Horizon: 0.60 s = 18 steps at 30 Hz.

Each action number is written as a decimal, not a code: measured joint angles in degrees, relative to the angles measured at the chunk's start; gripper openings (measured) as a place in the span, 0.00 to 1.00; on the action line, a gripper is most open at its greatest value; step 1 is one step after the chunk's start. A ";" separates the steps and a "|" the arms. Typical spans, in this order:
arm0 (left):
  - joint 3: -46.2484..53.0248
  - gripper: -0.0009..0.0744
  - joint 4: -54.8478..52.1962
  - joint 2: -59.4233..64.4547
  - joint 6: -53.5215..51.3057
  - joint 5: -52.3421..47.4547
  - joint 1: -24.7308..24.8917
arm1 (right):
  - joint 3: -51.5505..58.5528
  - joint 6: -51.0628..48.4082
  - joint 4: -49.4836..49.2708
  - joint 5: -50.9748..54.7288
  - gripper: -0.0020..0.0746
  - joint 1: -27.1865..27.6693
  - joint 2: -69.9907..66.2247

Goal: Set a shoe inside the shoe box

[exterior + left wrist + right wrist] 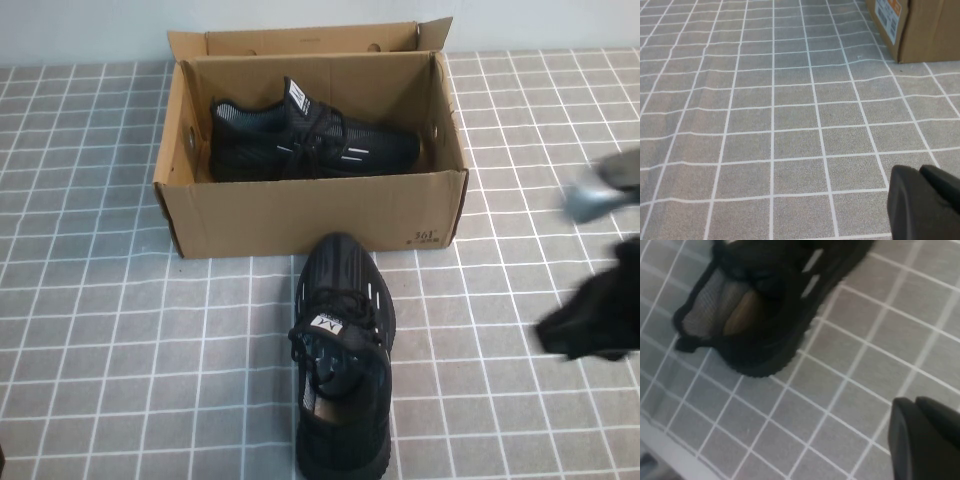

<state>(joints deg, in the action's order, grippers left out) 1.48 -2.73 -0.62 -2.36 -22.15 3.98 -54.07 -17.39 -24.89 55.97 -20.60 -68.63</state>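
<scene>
While the right pincer (925, 440) stood closed and empty above the gridded desk (100, 330), at the right edge of the high view, its wrist camera and the high view both showed the heel opening of the shoe (765, 305) on the desk, with mesh lining and a tan insole. The left pincer (925, 205), likewise closed and holding nothing, hung low over bare tiles; only its wrist view showed an end wall of the shoe box (920, 30) bearing a printed label. The high view alone showed both sneakers. The shoe (343, 350) lay upright on the desk just in front of the shoe box (310, 215), toe toward its front wall: black knit, laced, white side dashes, white tongue label. Its mate (310, 140) lay inside the open box, toe toward the robot's right.
</scene>
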 joint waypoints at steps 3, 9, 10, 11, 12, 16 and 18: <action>0.00 0.01 0.00 0.00 0.00 0.00 0.00 | -5.16 -0.49 3.04 0.34 0.01 -8.18 -5.62; 0.00 0.01 0.00 0.00 0.00 0.00 0.00 | -15.23 -3.44 9.93 2.10 0.07 -21.97 -14.74; 0.00 0.01 0.00 0.00 0.00 0.00 0.00 | -16.67 -4.41 10.59 2.57 0.11 -23.47 -16.07; 0.00 0.01 0.00 0.00 0.00 0.00 0.00 | -17.99 -5.37 10.60 2.75 0.16 -24.63 -17.31; 0.00 0.01 0.00 0.00 0.00 0.00 0.00 | -18.95 -6.09 10.60 2.84 0.23 -25.34 -18.21; 0.00 0.01 0.00 0.00 0.00 0.00 0.00 | -22.46 -8.75 11.44 1.30 0.52 -26.59 -21.67; 0.00 0.01 0.00 0.00 0.00 0.00 0.00 | -23.70 -9.40 11.82 -0.69 0.61 -26.81 -23.21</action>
<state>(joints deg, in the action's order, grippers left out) 1.48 -2.73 -0.62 -2.36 -22.15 3.98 -77.77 -26.79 -13.08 55.28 -47.41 -91.84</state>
